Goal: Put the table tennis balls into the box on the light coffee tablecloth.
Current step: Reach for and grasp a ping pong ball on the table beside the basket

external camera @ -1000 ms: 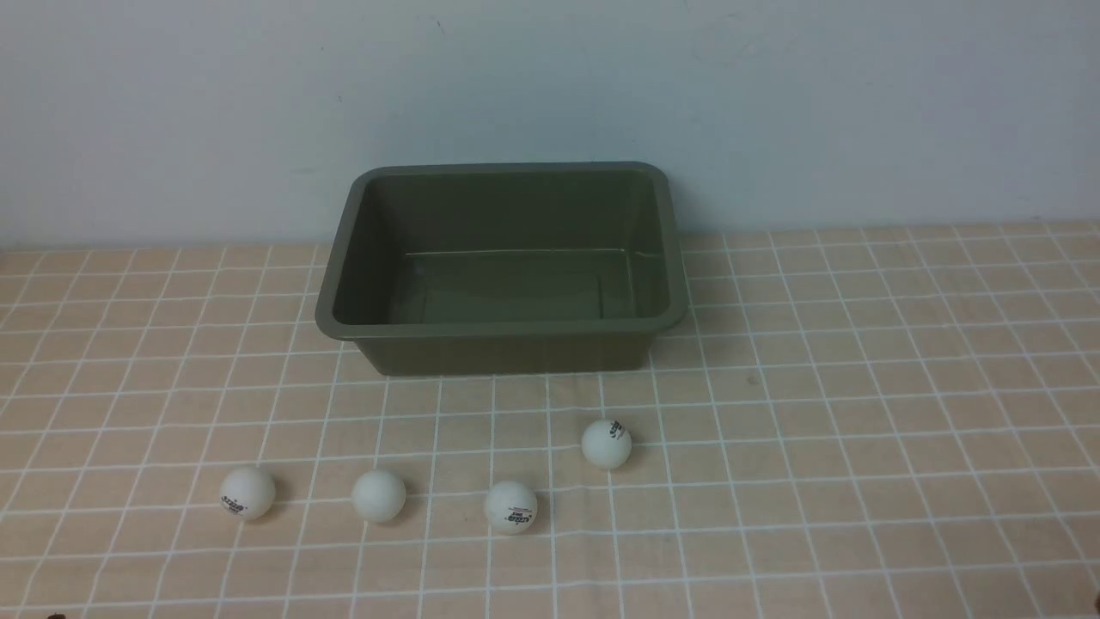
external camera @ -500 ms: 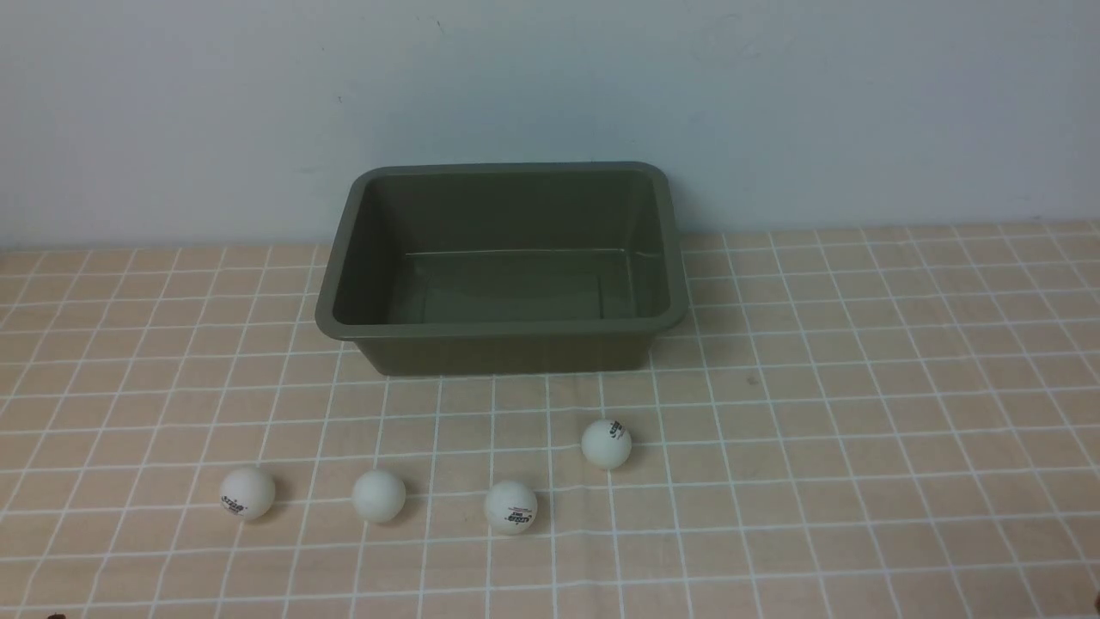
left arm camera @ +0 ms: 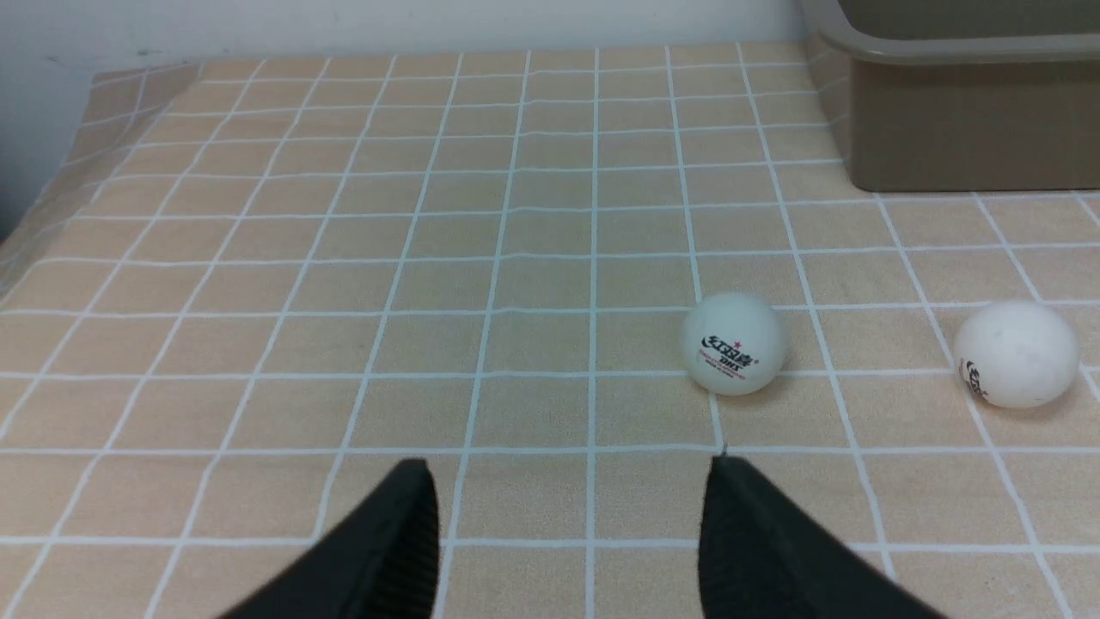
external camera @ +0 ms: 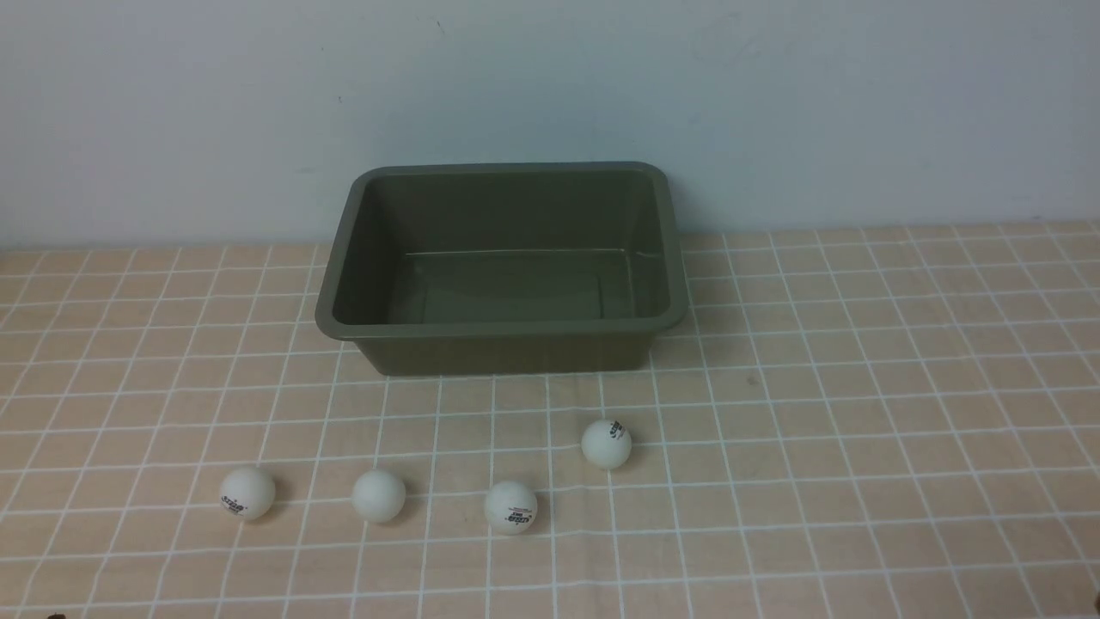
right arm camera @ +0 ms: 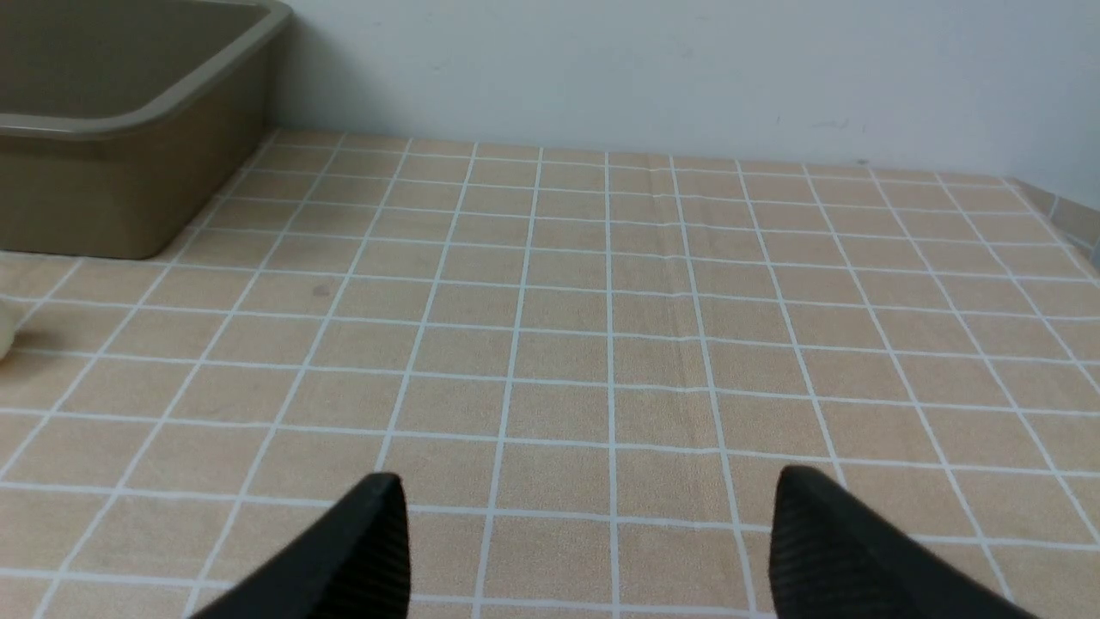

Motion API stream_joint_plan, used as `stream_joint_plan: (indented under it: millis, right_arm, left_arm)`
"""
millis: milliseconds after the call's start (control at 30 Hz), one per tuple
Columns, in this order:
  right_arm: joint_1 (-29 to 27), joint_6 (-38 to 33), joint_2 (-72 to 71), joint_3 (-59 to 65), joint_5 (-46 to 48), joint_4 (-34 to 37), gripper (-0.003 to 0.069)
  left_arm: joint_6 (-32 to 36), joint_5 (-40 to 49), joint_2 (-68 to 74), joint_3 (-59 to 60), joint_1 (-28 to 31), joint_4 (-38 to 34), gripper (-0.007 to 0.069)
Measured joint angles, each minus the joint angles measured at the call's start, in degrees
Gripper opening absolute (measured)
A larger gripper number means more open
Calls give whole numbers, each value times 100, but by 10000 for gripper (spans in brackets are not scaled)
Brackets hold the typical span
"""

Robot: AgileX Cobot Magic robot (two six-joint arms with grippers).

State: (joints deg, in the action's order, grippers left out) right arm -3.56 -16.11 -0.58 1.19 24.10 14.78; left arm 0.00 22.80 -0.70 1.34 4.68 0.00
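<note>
The left tool (left arm camera: 569, 468) stands open, its two black, wedge-shaped fingers (left arm camera: 404, 533) with finely ribbed inner faces spread apart over the cloth. The right tool (right arm camera: 589, 477) is open wider, its ribbed black tips holding only air above the light coffee tablecloth (external camera: 859, 430), a thin peach-tan cloth crossed by fine white lines into small squares and lying smooth on the desk, with a faint crease running away from the right tool.

Just beyond the tools, the four table tennis balls rest on the cloth, all outside the box. They are small, matte white spheres. Three form a loose row: the leftmost ball (external camera: 247, 493) with a dark-and-red print, the second ball (external camera: 378, 495) showing a plain face to the front camera, and the third ball (external camera: 510, 506), also printed. The rightmost ball (external camera: 606, 444) sits a little farther back, near the box but apart from it.

Behind them stands the box (external camera: 507, 352), an olive-green plastic tub, rectangular with rounded corners, sloping walls and a flared rim; its smooth floor gives a dull sheen. A pale, flat wall (external camera: 550, 86) closes the scene.
</note>
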Motion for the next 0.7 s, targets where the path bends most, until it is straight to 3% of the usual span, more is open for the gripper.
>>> stream_joint_plan:
  millis: [300,567,700]
  right_arm:
    - [0,0,0,-95,-80,481,512]
    - [0,0,0,-1723,422,564,512]
    - [0,0,0,-2154,507,962,512]
  left_arm:
    - [0,0,0,0,0,0,340]
    - [0,0,0,0,0,0,340]
    - [0,0,0,0,0,0,340]
